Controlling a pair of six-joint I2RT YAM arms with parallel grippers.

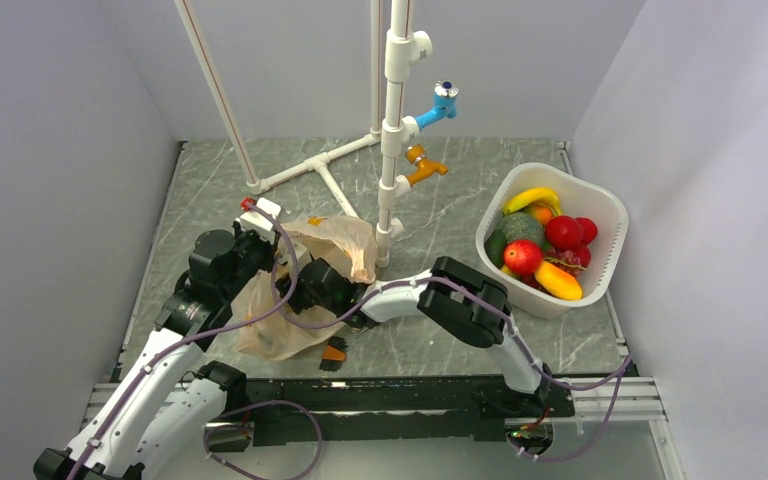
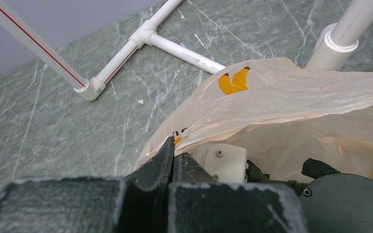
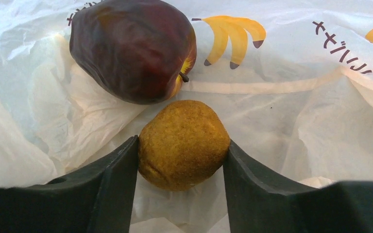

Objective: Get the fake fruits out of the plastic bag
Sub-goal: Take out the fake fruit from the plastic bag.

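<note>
While my right jaws, half open, pinch the yellow-brown fruit [image 3: 183, 144], left jaws clamping plastic bag [image 2: 291, 97]: tip-grip may slip.

Plastic bag [image 1: 345, 245] on table [image 1: 460, 190], just left of pipe stand [image 1: 392, 150]. Right gripper [image 3: 180, 143] inside bag; small round fruit [image 3: 183, 144] between its fingers, apple [image 3: 133, 48] just behind fruit. Left gripper [image 2: 174, 148] at bag's left edge. Basket [image 1: 605, 195] at table's right, well apart.

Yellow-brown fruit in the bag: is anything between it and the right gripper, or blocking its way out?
Nothing visible. The right gripper's fingers rest directly against the yellow-brown fruit; the red apple lies beyond it, on the far side. The left gripper pinches the plastic bag's edge, holding it up.
</note>
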